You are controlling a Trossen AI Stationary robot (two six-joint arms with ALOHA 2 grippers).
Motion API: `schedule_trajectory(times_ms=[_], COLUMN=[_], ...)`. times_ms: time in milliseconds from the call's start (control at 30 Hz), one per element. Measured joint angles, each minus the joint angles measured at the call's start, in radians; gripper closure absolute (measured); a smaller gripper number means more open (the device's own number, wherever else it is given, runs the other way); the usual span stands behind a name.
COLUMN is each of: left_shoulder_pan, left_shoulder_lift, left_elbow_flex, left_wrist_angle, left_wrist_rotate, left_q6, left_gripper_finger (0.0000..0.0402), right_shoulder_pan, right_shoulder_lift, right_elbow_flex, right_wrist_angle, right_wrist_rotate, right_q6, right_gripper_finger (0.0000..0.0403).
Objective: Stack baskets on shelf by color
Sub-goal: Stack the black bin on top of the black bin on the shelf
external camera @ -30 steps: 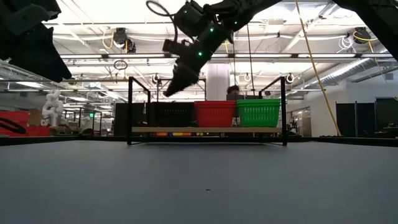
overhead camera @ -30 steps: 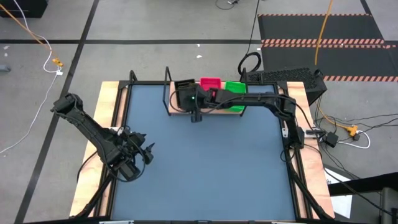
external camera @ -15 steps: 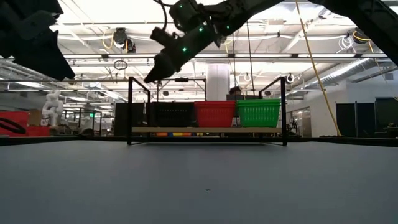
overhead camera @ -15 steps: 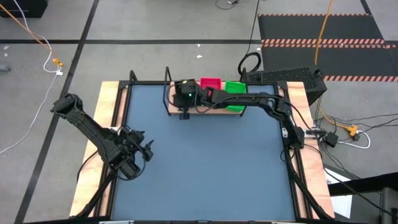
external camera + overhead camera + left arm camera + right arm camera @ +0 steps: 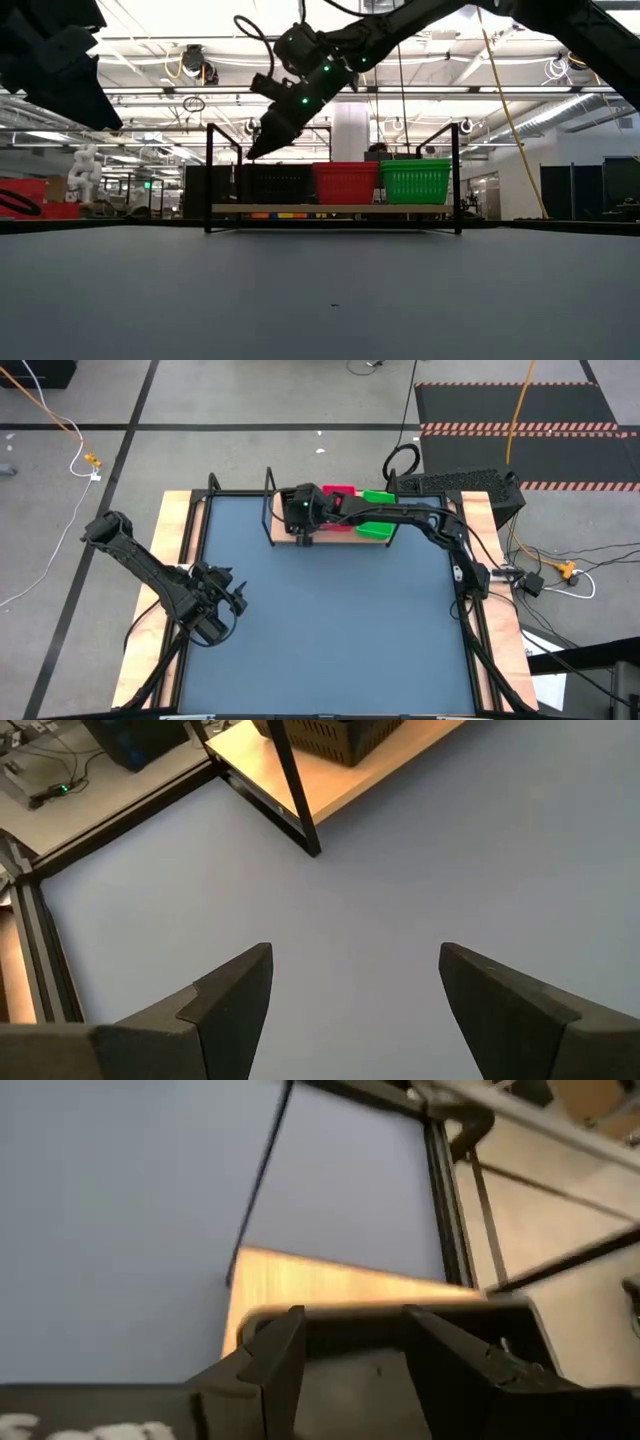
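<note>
Three baskets on shelf, R hand above.

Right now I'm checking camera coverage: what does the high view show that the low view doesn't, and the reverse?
Both views show the left pincer, open and empty over the tabletop's left side, but only the high view shows the floor around the table.

Only the low view shows the basket stacks from the side: black baskets, red baskets and green baskets side by side on the shelf, and the room behind.

Both show the right pincer above the shelf's black-basket end, holding nothing.
</note>
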Motion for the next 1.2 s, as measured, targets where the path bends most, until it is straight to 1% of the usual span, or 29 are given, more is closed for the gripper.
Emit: schedule_trajectory(times_ms=[200, 333, 467, 600, 733, 867, 1000, 1100, 1200], left_shoulder_pan=[0.0, 0.007, 0.014, 0.013, 0.013, 0.013, 0.013, 0.013, 0.013], left_shoulder_lift=[0.0, 0.0, 0.0, 0.0, 0.0, 0.0, 0.0, 0.0, 0.0], left_elbow_flex=[0.0, 0.0, 0.0, 0.0, 0.0, 0.0, 0.0, 0.0, 0.0], left_wrist_angle=[-0.021, -0.027, -0.027, -0.027, -0.024, -0.023, -0.023, -0.023, -0.023], left_wrist_rotate=[0.0, 0.0, 0.0, 0.0, 0.007, 0.04, 0.045, 0.047, 0.049], left_q6=[0.001, 0.001, 0.001, 0.0, -0.002, -0.002, -0.013, -0.015, -0.016], left_gripper_finger=[0.0117, 0.0117, 0.0117, 0.0117, 0.0117, 0.0117, 0.0117, 0.0117, 0.0117], right_shoulder_pan=[0.009, 0.013, 0.017, 0.013, 0.003, -0.001, -0.001, -0.008, -0.021], right_shoulder_lift=[0.034, 0.056, 0.058, 0.041, 0.043, 0.043, 0.043, 0.042, 0.042], right_elbow_flex=[0.0, 0.0, -0.001, 0.0, 0.0, -0.001, -0.002, -0.002, -0.002], right_wrist_angle=[0.014, 0.078, 0.133, 0.148, 0.088, -0.005, -0.07, -0.082, -0.059], right_wrist_rotate=[-0.01, -0.007, 0.02, 0.02, 0.047, 0.015, 0.013, 0.013, 0.012], right_q6=[-0.01, -0.014, -0.039, -0.05, -0.084, -0.158, -0.257, -0.349, -0.382], right_gripper_finger=[0.0243, 0.0243, 0.0243, 0.0243, 0.0243, 0.0243, 0.0243, 0.0243, 0.0243])
